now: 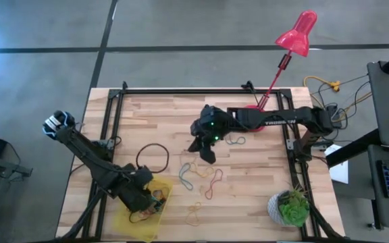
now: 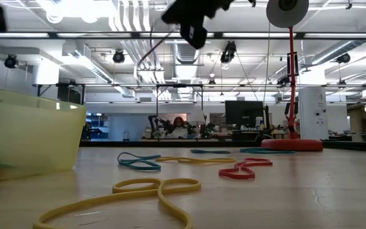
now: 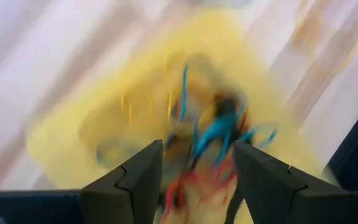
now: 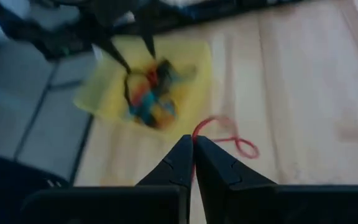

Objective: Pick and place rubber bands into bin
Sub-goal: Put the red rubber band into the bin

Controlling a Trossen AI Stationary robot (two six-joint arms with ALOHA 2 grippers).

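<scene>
The yellow bin (image 1: 130, 223) stands at the table's near left with a heap of rubber bands (image 3: 213, 134) lying in it. My left gripper (image 1: 152, 198) hangs open just above that heap, fingers pointing down. Loose rubber bands (image 1: 198, 172) lie flat on the wood at mid-table: a red one (image 1: 213, 182), a yellow one (image 1: 194, 214) nearer the front edge, a teal one (image 1: 236, 141) farther back. My right gripper (image 1: 206, 156) is shut and raised high above these bands with a thin red band hanging from its fingertips; the other red band (image 4: 229, 137) lies on the table.
A black cable loop (image 1: 152, 158) lies just beyond the bin. A potted plant (image 1: 290, 206) stands at the near right corner and a red lamp (image 1: 296, 34) rises from the far edge. Bare wood lies right of the loose bands.
</scene>
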